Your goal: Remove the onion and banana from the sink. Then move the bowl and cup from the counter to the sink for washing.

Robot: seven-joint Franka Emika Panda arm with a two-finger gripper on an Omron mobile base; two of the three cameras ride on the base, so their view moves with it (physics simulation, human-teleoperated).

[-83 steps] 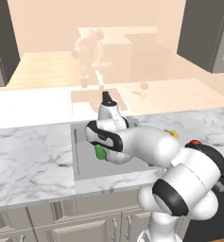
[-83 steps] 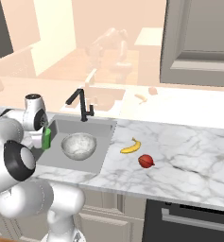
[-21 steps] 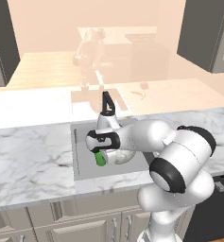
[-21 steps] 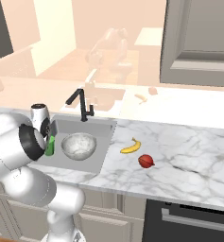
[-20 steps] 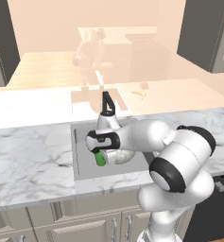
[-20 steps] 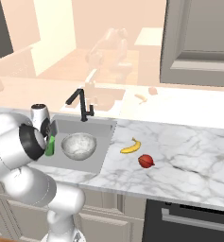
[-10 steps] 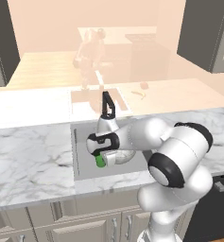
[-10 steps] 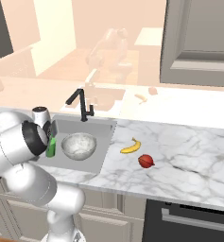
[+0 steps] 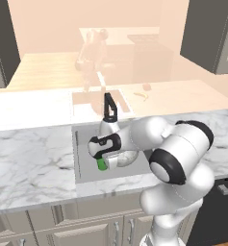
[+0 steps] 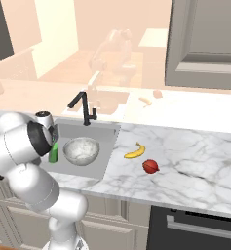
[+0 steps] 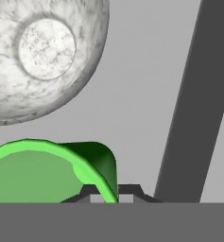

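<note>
Since the last look the arm has hardly moved, holding the cup (image 11: 47,170) down inside the sink (image 9: 86,170), and there it hangs, beside the bowl (image 10: 81,150) that sits on the basin floor. The gripper (image 11: 108,191) is pinched tight on the cup's rim, one finger either side of the green wall. Out on the counter (image 10: 195,161), the banana (image 10: 135,152) and the onion (image 10: 150,166) lie near each other, right of the basin.

A bright green cup (image 11: 47,172) hung over a grey sink (image 10: 105,161) beside a speckled grey-white bowl (image 10: 81,150); yellow banana (image 10: 135,152) and red onion (image 10: 150,166) lay on white, grey-veined marble counter (image 10: 195,166).
</note>
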